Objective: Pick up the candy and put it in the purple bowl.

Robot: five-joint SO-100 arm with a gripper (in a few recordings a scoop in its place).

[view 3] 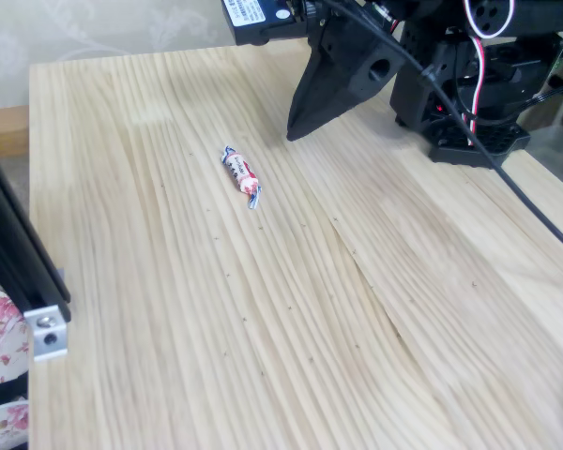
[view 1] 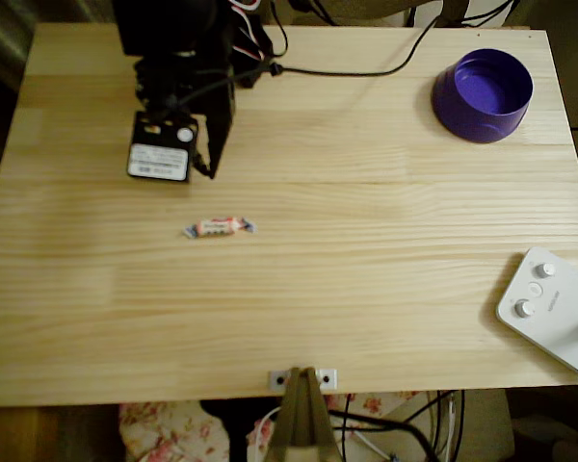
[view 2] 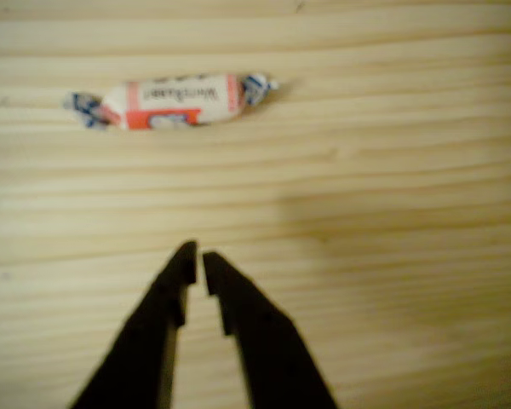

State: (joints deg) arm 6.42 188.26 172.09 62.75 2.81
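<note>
Spanning every view, the pale wood counter [view 1: 366,308] carries everything. The black arm sits at its top-left in the overhead view, w/ the purple bowl [view 1: 483,94] well apart at the top-right corner, open side up, nothing inside. A white device w/ knobs [view 1: 549,306] lies at the right edge, not part of the job.

The hand [view 2: 196,256] hangs over the counter, tips pressed nearly together w/ only a thin slit btwn them in the wrist view, pinching nothing. In the overhead view the hand [view 1: 212,171] points down toward the picture's bottom.

The candy [view 1: 218,228] lies flat on the counter, near the hand but apart from it, just below the tips in the overhead view. In the wrist view the candy [view 2: 172,100] sits ahead of the tips and a bit left of their line, long axis running left-right, i.e. across the direction the hand points. Fixed view agrees: candy [view 3: 241,174] lies clear of the dark tips [view 3: 294,131], bare wood btwn them.

Judgement: approach stage, grasp not begun. Next move prob needs the tips spread, then a reach fwd and slightly left so they straddle the wrapper's narrow middle, not its twisted ends. The bowl is far off to the right in the overhead view, so a long carry would come after.
</note>
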